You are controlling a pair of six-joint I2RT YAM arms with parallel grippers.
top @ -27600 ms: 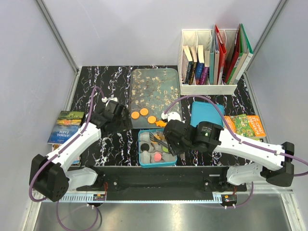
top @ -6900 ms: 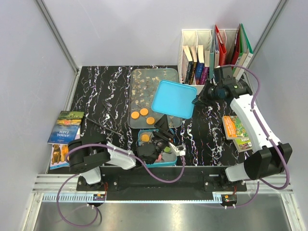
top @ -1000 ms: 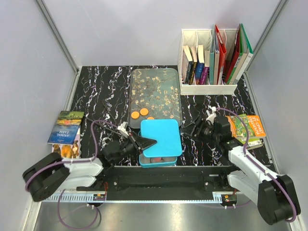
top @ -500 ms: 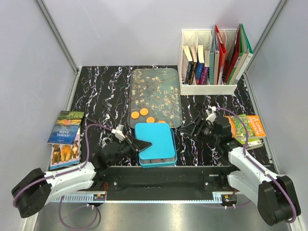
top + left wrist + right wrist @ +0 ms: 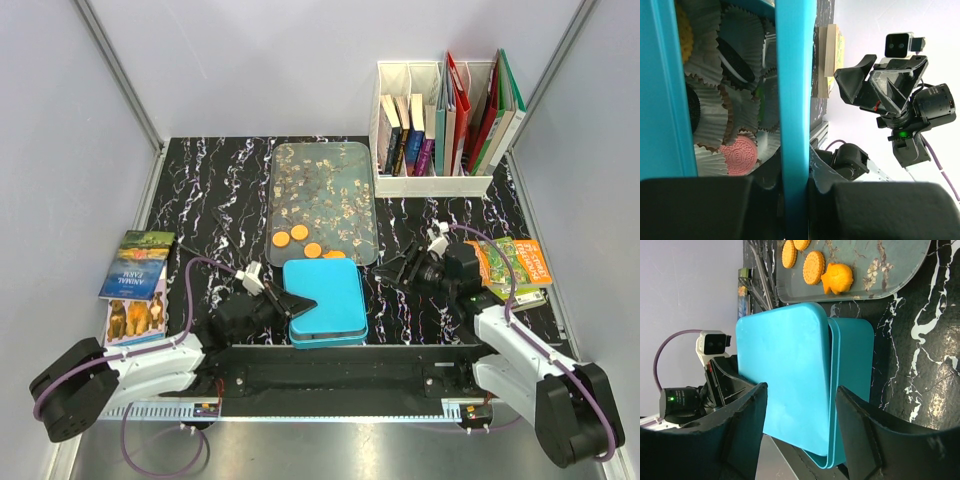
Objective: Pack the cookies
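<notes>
A teal lid [image 5: 323,298] lies over the teal box [image 5: 856,360] at the table's front, still tilted slightly off the box. My left gripper [image 5: 290,303] is shut on the lid's left edge [image 5: 795,90]. Under the lid, a pink cookie [image 5: 738,154] and a black cookie [image 5: 735,52] sit in grey paper cups. Three orange cookies [image 5: 299,232] lie on the glass tray [image 5: 322,180], along with an orange fish-shaped one [image 5: 837,278]. My right gripper [image 5: 400,268] stands open to the right of the box, touching nothing; the lid shows between its fingers [image 5: 747,410].
A white file holder with books [image 5: 440,120] stands at the back right. A picture book [image 5: 138,265] lies at the left edge and booklets [image 5: 510,265] at the right. The arms' base rail runs along the near edge.
The lid has come down and shifted left over the box, hiding the cookies that showed at its front edge in the top view. The right arm has moved down and opened its gripper wider.
</notes>
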